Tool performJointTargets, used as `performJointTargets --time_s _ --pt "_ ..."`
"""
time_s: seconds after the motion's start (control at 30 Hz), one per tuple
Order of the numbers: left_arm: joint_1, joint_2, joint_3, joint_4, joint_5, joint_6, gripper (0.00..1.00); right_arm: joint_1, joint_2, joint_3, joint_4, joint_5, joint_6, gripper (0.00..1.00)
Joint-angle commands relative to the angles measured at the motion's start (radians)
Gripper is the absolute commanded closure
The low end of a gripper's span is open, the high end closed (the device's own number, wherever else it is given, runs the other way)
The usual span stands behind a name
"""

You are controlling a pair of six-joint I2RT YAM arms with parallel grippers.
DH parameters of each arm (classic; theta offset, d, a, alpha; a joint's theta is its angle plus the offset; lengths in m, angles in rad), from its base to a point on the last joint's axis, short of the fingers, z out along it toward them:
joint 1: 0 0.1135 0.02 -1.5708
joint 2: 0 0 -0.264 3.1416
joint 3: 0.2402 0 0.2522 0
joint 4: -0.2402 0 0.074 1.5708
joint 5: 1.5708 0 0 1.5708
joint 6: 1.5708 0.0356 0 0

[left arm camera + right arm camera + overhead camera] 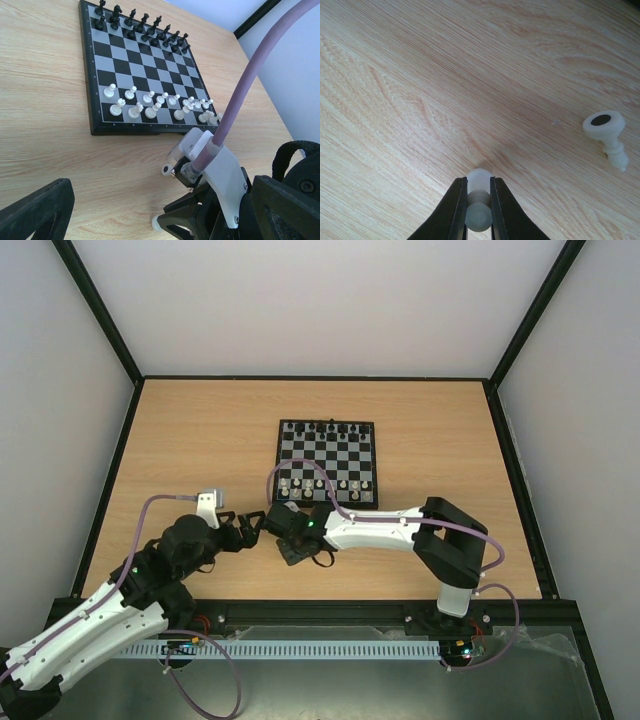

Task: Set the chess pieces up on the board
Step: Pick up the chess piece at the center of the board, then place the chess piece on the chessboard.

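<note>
**Partly hidden: held piece [479, 176] clamped in right gripper [478, 187], off the board [327, 454]**

Type of the held piece can't be ID'd: only its rounded white ends show btwn the dark fingers clenched on it. It sits close over the table [190, 440], just in front of the board. A loose piece [606, 127] lies on its side nearby, base toward the wrist cam.

In the top view both grippers merge into one dark clump, w/ tips hard to separate. Left gripper [246, 528] has its fingers cut off at the bottom corners of its wrist view; they're spread well apart.

The purple cable [240, 95] covers some white pieces [150, 102] at the right end of the near rows. Black pieces [142, 25] fill the far rows.

Right arm folds leftward from its base. Left arm reaches up-right, and the tips are near each other.
</note>
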Motion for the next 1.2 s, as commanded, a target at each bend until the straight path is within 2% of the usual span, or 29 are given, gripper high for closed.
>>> performJointTargets --time_s 0.0,0.37,0.6,0.83,1.17 --pt "-0.01 -0.002 0.027 0.04 0.009 -0.004 0.0 0.008 -0.055 -0.021 -0.056 0.004 0.011 0.92" --pt "-0.01 -0.007 0.036 0.028 -0.011 -0.013 0.01 0.008 -0.142 -0.073 -0.056 0.017 0.016 0.93" --pt "-0.01 -0.024 0.042 0.012 -0.028 -0.015 0.01 -0.009 -0.208 -0.023 -0.139 0.082 0.002 0.93" --pt "-0.01 -0.024 0.043 0.012 -0.024 -0.016 0.01 -0.108 -0.24 0.039 -0.193 0.075 -0.04 0.93" --pt "-0.01 -0.04 0.033 0.022 -0.001 -0.016 0.01 -0.284 -0.093 0.178 -0.219 0.021 -0.131 0.93"
